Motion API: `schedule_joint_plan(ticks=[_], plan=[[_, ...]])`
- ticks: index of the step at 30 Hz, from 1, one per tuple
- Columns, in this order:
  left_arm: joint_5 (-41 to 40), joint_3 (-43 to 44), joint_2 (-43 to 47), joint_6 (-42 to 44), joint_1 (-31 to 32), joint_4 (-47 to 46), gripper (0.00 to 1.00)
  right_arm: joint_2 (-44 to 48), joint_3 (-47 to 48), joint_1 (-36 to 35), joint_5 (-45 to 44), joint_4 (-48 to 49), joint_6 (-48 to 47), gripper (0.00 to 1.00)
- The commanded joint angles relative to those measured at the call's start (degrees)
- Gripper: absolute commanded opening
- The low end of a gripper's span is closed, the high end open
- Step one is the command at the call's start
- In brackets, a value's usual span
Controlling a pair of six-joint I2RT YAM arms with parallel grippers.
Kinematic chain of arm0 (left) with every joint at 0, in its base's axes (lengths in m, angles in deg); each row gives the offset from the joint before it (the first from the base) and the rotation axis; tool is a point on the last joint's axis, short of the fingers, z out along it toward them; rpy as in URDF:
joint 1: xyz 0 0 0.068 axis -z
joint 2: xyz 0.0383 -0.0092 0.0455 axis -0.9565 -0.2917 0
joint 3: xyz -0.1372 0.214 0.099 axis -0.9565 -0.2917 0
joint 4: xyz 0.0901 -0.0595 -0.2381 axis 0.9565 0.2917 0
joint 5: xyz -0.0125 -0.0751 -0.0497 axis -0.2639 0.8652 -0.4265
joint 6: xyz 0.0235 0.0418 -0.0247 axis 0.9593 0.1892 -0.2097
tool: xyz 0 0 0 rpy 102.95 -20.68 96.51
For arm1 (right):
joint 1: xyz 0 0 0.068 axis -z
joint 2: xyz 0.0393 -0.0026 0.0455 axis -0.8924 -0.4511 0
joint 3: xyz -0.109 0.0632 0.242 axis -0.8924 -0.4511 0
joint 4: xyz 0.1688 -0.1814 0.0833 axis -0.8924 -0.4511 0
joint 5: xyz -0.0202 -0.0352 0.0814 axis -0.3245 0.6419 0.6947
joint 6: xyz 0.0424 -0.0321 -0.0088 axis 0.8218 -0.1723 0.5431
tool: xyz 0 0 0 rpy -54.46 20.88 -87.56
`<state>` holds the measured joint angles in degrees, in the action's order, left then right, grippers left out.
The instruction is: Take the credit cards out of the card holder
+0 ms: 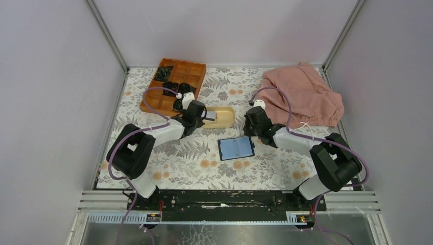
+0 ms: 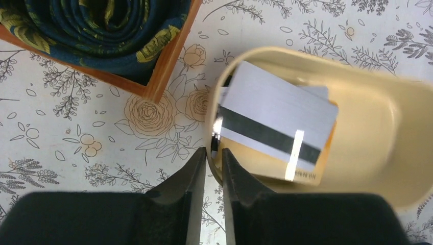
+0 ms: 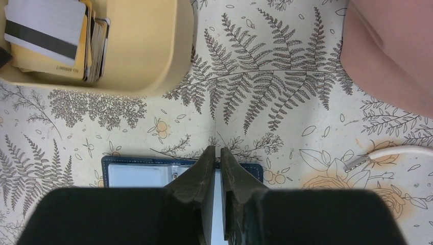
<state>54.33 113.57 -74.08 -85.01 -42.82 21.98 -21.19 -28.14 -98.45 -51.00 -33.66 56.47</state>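
The open navy-blue folding card holder (image 1: 236, 148) lay just beside the right tool (image 3: 218, 151), long side running left to right, and its pale pockets looked empty to us. This nearer tool was clenched on nothing. The grey-white credit cards (image 2: 278, 117) sat stacked in the beige oval dish (image 2: 398, 153), and we could not tell whether the almost clenched left tool (image 2: 214, 153) pinched one.
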Motion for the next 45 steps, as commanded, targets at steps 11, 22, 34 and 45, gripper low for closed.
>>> schedule_joint_plan(ticks=[11,22,34,45], plan=[[-0.6,-8.8,5.9,-9.8,0.1,-5.7,0.0,-3.8,2.1,-0.4,4.4,4.9,0.4,0.13],[-2.1,-10.7,8.2,-11.2,0.6,-5.2,0.21,-8.4,3.9,-1.8,10.3,7.8,2.9,0.12],[-4.6,-10.7,11.8,-12.5,2.5,-4.6,0.6,-9.0,3.9,-1.8,11.5,8.5,3.4,0.12],[-3.3,-21.9,38.4,-5.1,8.4,-7.4,1.0,14.7,-9.8,-2.0,4.1,4.1,0.5,0.34]])
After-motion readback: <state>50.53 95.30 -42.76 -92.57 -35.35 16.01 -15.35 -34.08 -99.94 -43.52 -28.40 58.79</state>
